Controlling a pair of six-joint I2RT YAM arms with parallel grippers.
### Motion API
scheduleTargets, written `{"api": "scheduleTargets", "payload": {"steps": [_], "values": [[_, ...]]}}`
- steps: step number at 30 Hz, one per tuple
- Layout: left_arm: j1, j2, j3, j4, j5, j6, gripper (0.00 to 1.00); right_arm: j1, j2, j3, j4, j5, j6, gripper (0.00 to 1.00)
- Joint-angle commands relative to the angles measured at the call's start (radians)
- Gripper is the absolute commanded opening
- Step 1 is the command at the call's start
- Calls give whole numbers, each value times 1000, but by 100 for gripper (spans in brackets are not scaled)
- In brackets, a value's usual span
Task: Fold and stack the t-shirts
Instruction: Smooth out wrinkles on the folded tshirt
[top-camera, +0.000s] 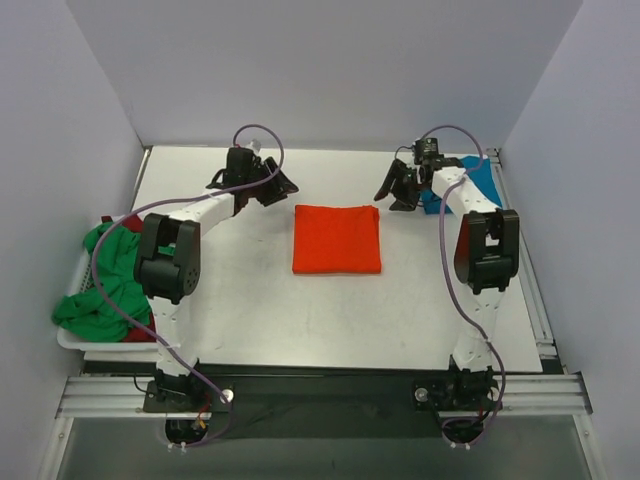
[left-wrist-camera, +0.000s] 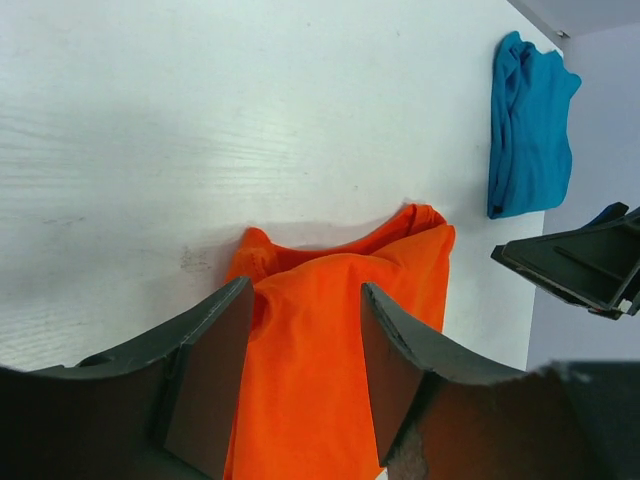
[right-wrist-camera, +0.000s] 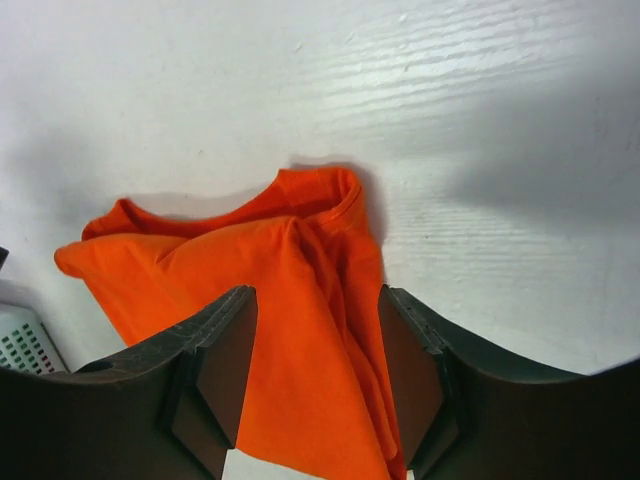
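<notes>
A bright orange-red t-shirt (top-camera: 337, 239) lies folded into a square at the table's middle. It also shows in the left wrist view (left-wrist-camera: 330, 350) and the right wrist view (right-wrist-camera: 290, 260). My left gripper (top-camera: 272, 185) hovers open and empty just beyond the shirt's far left corner; in its own view (left-wrist-camera: 305, 300) the jaws stand apart above the cloth. My right gripper (top-camera: 398, 190) is open and empty beyond the far right corner, also with its jaws apart (right-wrist-camera: 317, 300). A folded teal blue t-shirt (top-camera: 480, 180) lies at the back right, also in the left wrist view (left-wrist-camera: 528, 130).
A white lattice basket (top-camera: 75, 340) at the left table edge holds a crumpled green t-shirt (top-camera: 100, 285) with a bit of dark red cloth (top-camera: 140, 325) under it. The basket's corner shows in the right wrist view (right-wrist-camera: 20, 345). White walls enclose the table.
</notes>
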Motion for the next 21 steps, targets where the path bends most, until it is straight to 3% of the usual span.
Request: {"api": "scheduleTargets", "payload": {"steps": [1,13,15,16,21], "values": [[-40,-50,-9,30,-12,36,57,49,-77,-52,15,33,-34,53],[-160,41,-37,27,-102,32,54,120,33,-80,20,64,-64,61],[-181,36,-47,-3,-126,33,52,138,19,-120,20,80,-68,58],[-186,30,-55,-11,-133,33,50,141,12,-133,22,93,-68,51],[-235,-30,-133,-25,-181,30,45,170,-62,-256,60,82,-64,43]]}}
